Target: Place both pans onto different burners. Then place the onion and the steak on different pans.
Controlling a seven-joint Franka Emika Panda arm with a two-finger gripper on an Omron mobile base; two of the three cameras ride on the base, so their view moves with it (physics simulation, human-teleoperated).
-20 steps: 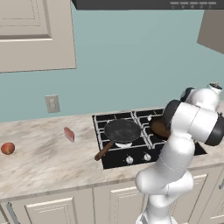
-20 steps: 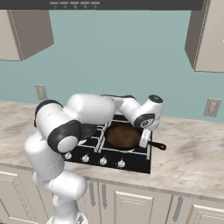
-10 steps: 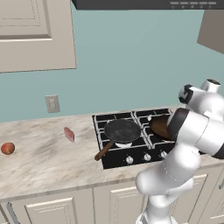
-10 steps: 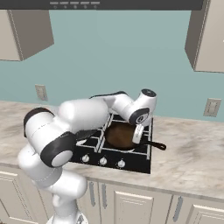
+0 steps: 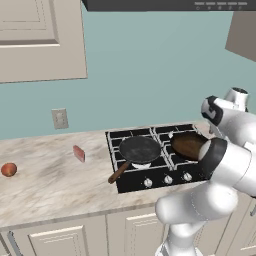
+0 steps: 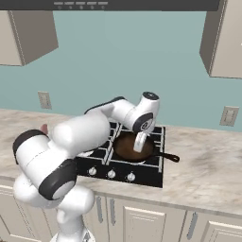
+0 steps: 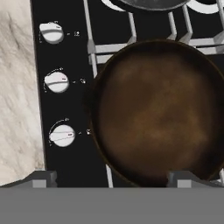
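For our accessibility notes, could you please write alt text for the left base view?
Two empty pans sit on separate burners of a black cooktop: a black pan with a wooden handle, and a reddish-brown pan beside it. On the marble counter to the left lie a pink steak and, farther left, an orange onion. The white arm rises at lower right.
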